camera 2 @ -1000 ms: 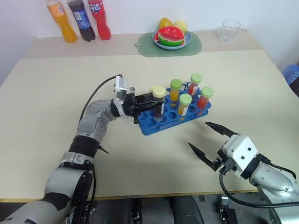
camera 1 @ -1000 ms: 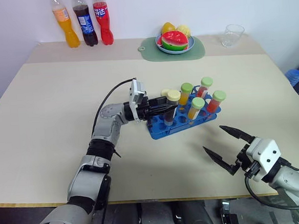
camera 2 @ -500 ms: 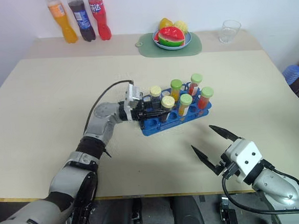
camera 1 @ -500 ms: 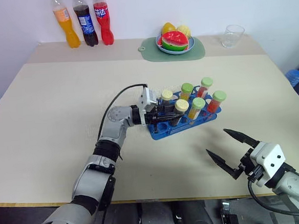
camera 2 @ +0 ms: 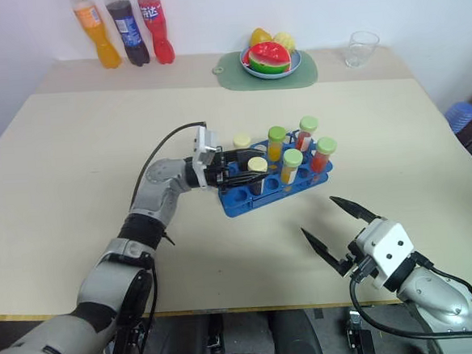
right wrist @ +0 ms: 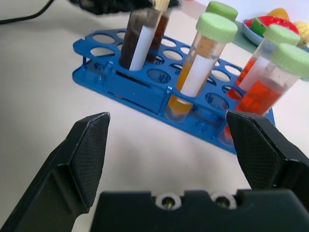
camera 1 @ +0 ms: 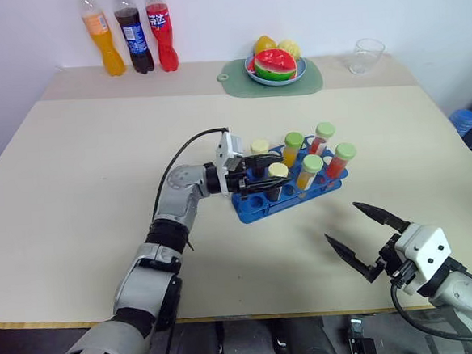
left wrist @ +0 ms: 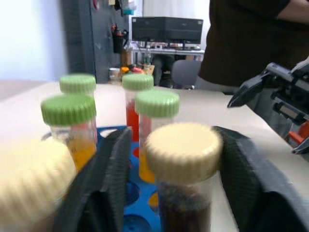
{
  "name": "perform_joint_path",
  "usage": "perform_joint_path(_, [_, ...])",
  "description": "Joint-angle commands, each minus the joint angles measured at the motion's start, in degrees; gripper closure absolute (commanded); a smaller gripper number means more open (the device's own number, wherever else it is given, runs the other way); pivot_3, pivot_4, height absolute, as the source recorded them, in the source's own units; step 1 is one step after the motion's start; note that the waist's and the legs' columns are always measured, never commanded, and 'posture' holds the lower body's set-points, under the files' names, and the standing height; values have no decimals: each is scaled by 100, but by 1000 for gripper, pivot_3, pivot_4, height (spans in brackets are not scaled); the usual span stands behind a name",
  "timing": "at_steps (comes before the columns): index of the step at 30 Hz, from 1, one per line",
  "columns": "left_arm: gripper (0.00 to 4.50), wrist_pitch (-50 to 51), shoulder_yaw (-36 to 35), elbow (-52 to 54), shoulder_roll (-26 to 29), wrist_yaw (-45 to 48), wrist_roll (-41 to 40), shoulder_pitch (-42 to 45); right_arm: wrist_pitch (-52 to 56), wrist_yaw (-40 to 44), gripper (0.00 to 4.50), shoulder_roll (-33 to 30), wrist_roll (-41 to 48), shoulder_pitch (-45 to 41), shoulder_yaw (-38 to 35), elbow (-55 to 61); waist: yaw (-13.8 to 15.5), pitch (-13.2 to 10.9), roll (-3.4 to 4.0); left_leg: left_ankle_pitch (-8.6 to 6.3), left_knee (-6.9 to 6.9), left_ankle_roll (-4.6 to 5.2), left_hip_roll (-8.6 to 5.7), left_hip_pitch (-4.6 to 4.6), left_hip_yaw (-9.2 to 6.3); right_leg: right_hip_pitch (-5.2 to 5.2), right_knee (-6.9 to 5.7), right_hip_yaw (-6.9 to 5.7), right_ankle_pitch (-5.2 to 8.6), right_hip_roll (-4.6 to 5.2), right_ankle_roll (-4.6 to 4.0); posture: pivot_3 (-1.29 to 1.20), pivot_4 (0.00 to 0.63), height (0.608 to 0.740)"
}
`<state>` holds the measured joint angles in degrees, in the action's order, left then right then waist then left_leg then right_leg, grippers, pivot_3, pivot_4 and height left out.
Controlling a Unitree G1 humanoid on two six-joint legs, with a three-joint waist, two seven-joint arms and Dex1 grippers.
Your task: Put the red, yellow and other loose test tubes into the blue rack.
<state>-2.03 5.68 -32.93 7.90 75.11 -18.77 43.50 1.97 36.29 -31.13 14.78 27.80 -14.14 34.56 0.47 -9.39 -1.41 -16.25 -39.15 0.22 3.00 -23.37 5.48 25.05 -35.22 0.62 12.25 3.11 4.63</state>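
The blue rack (camera 1: 252, 205) stands mid-table and holds several tubes. Green-capped ones with yellow (camera 1: 309, 171) and red (camera 1: 339, 159) liquid stand on its right side. A dark tube with a cream cap (camera 1: 277, 174) stands in a front hole. My left gripper (camera 1: 270, 174) is open around it, and its fingers (left wrist: 112, 176) stand apart from the tube (left wrist: 183, 154) on both sides. A second cream-capped tube (camera 1: 259, 148) stands just behind. My right gripper (camera 1: 340, 221) hovers open and empty near the front right of the rack (right wrist: 120, 82).
Three soda bottles (camera 1: 133, 34) line the back left edge. A fruit plate (camera 1: 275, 65) on a green mat and a clear glass (camera 1: 367, 54) stand at the back. A person in dark clothing (left wrist: 251, 38) stands beyond the table.
My left gripper lowered the dark tube into a hole, then opened off it. The right arm has stayed where it was.
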Motion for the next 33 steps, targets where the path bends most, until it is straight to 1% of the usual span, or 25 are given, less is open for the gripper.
perform_joint_path(1, [1831, 378, -413, 873, 243, -202, -464, -291, -40, -142, 258, 151, 96, -80, -101, -35, 2, 0, 1, 0, 0, 0, 0, 1, -1, 0, -1, 0, 0, 0, 0, 0, 150, 740])
perform_joint_path(3, [1831, 356, -626, 1222, 477, -362, -543, -570, -14, -268, 258, 248, 83, -151, -177, -174, -21, 1, 2, 0, 0, 0, 1, 1, -3, -1, -2, 0, 0, 0, 0, 0, 150, 740])
perform_joint_path(5, [1831, 380, -743, 1359, 847, -489, -436, -863, -75, -275, 258, 254, 15, -180, -239, -345, -14, 2, 4, 0, 0, 0, 1, 2, -3, -1, -4, 0, 0, 0, 0, 0, 150, 740])
perform_joint_path(8, [1831, 352, -909, 1641, 1427, -361, -473, -1387, -179, -255, 258, 258, 25, -172, -359, -577, -23, 4, 8, 0, 2, 0, 2, 4, -1, 0, -4, 0, 0, 0, 0, 0, 150, 740])
perform_joint_path(10, [1831, 405, -1015, 1859, 1736, -635, -372, -1738, -210, -151, 258, 224, 113, -117, -441, -680, -17, 4, 8, 0, 3, 0, 3, 4, 1, -1, -4, 0, 0, 2, 0, 0, 150, 740])
perform_joint_path(14, [1831, 498, -1250, 2337, 2169, -1112, -283, -2503, -237, 144, 258, 107, 357, -28, -659, -850, 17, 4, 9, 0, 1, -1, 1, 5, 3, -2, -4, -3, 0, 15, 0, 0, 150, 740])
perform_joint_path(18, [1831, 690, -1437, 2978, 2383, -1417, -424, -3149, -163, 431, 258, -77, 706, -46, -953, -975, 20, 4, 9, -1, 2, -1, 0, 5, 11, -2, -2, -4, 0, 26, 0, 0, 150, 740])
perform_joint_path(21, [1831, 842, -1519, 3287, 2467, -1570, -499, -3423, -77, 558, 258, -178, 919, -161, -1110, -1105, 19, 4, 10, -1, 2, -1, 0, 8, 16, -2, -3, -5, 0, 31, 0, 0, 150, 740])
perform_joint_path(26, [1831, 1098, -1566, 3662, 2507, -1828, -616, -3681, 7, 552, 258, -239, 997, -495, -1185, -1392, 11, 5, 11, -1, 3, -1, -1, 10, 21, 0, -3, -5, 0, 31, 1, 0, 150, 740])
perform_joint_path(33, [1831, 1254, -1510, 4007, 2442, -2150, -671, -3867, 1, 493, 258, -235, 840, -807, -1086, -1597, 16, 5, 11, -1, 4, -1, -2, 9, 27, 2, -3, -4, 0, 31, 1, 0, 150, 740])
